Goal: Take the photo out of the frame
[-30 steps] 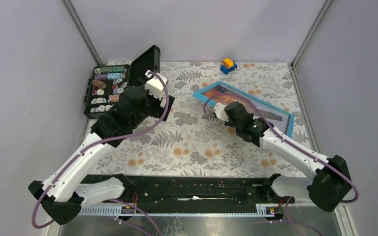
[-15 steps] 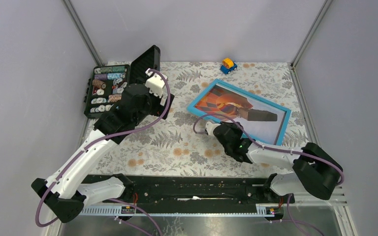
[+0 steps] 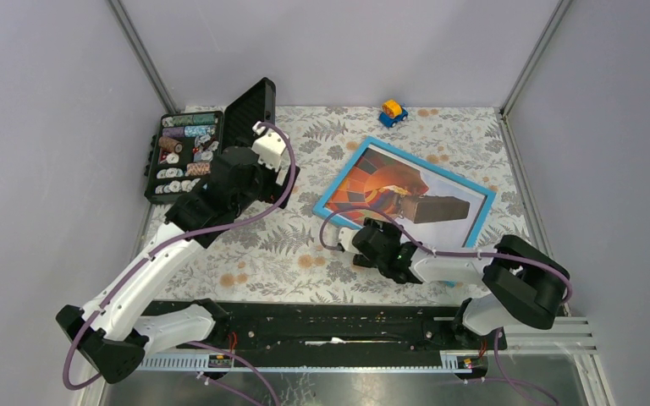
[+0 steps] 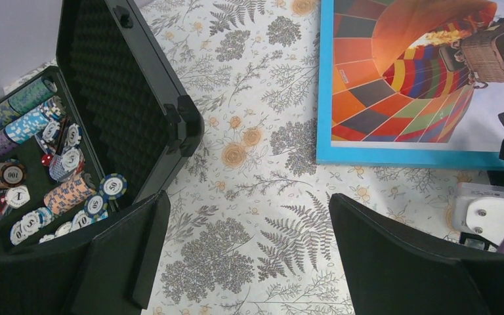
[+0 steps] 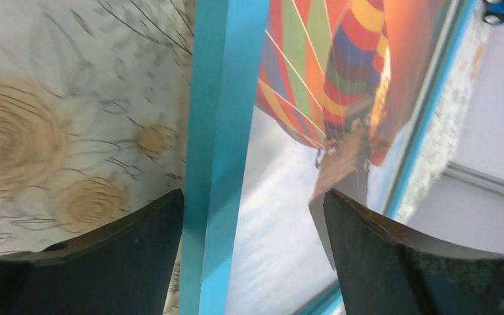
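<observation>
The frame point(image 3: 344, 177) lies face up on the right half of the floral table, its turquoise border point(image 5: 226, 98) around the photo point(image 3: 389, 190), a print of an orange and multicoloured hot-air balloon. My right gripper point(image 3: 369, 233) sits low at the frame's near-left edge. In the right wrist view it point(image 5: 252, 195) is open, with the border and a strip of photo point(image 5: 315, 72) between the spread fingers. My left gripper point(image 3: 281, 179) hangs over the table left of the frame. It point(image 4: 248, 200) is wide open over bare cloth, the frame point(image 4: 400, 156) to its right.
An open black case point(image 3: 188, 152) of poker chips point(image 4: 39, 164) stands at the back left, its lid point(image 4: 125, 98) raised beside my left gripper. A small blue and orange toy car point(image 3: 393, 112) sits by the back wall. Grey walls close in the table.
The right arm drew back toward its base, bringing the frame nearer and to the left, where it now lies face up. The right jaws opened off the frame. The left arm barely moved.
</observation>
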### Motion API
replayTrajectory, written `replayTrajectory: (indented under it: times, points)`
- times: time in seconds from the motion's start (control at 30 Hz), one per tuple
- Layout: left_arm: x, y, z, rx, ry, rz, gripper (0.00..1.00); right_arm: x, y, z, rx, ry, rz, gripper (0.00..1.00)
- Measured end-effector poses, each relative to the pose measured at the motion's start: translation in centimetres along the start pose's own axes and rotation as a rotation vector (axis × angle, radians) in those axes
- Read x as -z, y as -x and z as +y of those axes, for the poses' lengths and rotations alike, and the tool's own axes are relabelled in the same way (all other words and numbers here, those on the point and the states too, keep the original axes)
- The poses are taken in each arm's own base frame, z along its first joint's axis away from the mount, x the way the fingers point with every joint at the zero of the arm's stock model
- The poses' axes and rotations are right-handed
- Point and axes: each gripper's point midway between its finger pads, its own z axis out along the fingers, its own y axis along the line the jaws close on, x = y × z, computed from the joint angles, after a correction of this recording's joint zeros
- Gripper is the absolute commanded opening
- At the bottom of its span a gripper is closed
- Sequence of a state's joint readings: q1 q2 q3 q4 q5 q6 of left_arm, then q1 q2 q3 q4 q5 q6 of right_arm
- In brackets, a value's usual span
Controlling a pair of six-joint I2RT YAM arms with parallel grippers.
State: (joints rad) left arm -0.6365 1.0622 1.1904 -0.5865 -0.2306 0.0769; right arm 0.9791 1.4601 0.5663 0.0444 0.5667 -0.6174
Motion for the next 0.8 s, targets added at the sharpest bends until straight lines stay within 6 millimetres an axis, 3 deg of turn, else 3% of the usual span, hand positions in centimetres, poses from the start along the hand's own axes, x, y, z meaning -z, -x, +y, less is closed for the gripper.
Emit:
replayTrajectory:
  times: [0.07, 0.2, 0.33, 0.47, 0.53, 0.6, 0.7, 0.8]
  points:
    - [0.0, -0.2, 0.0, -0.001, 0.000, 0.007, 0.99, 0.1, 0.9, 0.3, -0.012, 0.039, -0.025, 0.99]
    - [-0.1, -0.4, -0.2, -0.002, -0.015, 0.014, 0.99, 0.9, 3.0, 1.8, -0.038, 0.174, -0.099, 1.00]
    - [-0.8, -0.9, -1.0, -0.005, -0.053, 0.039, 0.99, 2.8, 4.1, 4.0, -0.066, 0.345, -0.153, 1.00]
    - [-1.8, -2.3, -2.4, -0.011, -0.135, 0.104, 0.99, 5.3, 6.0, 3.1, -0.161, 0.454, -0.235, 1.00]
    - [-2.0, -3.0, -3.3, -0.024, -0.195, 0.131, 0.99, 5.7, 6.4, 0.3, -0.266, 0.470, -0.267, 1.00]
    - [-2.0, -3.4, -4.2, -0.044, -0.252, 0.144, 0.99, 5.4, 5.6, -4.3, -0.405, 0.448, -0.283, 1.00]
    - [-2.0, -4.0, -5.9, -0.103, -0.367, 0.157, 0.99, 4.5, 2.4, -12.2, -0.610, 0.358, -0.281, 1.00]
    - [-2.5, -5.8, -8.0, -0.155, -0.479, 0.228, 0.99, 3.3, -1.0, -17.3, -0.752, 0.328, -0.257, 1.00]
